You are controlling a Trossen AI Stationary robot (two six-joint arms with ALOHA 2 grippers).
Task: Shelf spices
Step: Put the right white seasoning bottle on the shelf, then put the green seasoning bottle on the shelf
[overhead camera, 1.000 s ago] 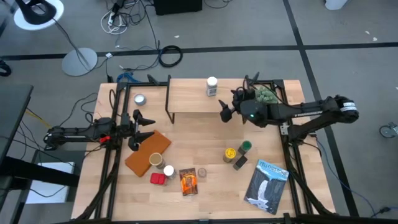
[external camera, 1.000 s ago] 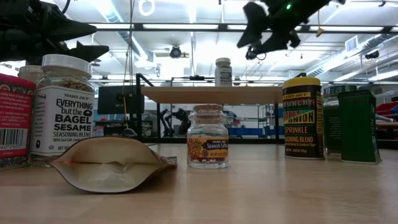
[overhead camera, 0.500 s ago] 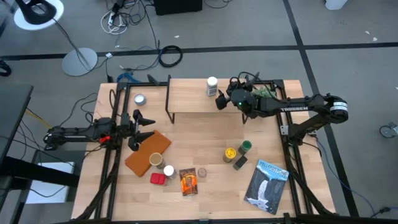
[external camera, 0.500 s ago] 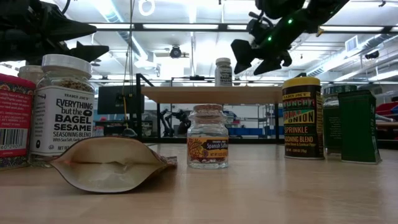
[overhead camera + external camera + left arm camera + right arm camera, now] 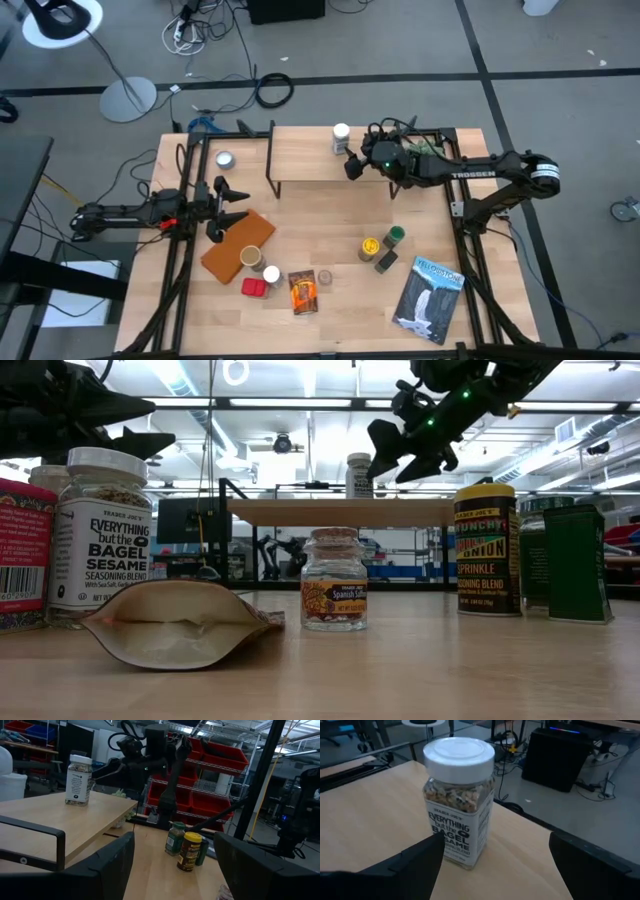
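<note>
A white-lidded spice jar (image 5: 459,800) stands upright on its base on the shelf's light top board (image 5: 310,158), near the board's far edge. My right gripper (image 5: 351,167) hovers open above the board, just to the table's right of this jar (image 5: 341,138), fingers level with it and touching nothing. The other spices stand on the tabletop: yellow-lidded jar (image 5: 370,247), green-lidded jar (image 5: 396,236), dark box (image 5: 386,261), orange packet (image 5: 303,291), red tin (image 5: 254,288), tan cylinder (image 5: 251,257). My left gripper (image 5: 240,207) waits open at the table's left side.
A flat brown slab (image 5: 228,250) lies by the left gripper, and a small silver tin (image 5: 225,159) sits at the far left. A blue picture book (image 5: 430,290) lies at the near right. Black frame rails run along both table sides.
My right gripper has swung toward the table's far edge and left, sinking a little, from in front of the shelf to a place over its top board beside the white-lidded jar. It has stayed open. It has held still for the last half second.
</note>
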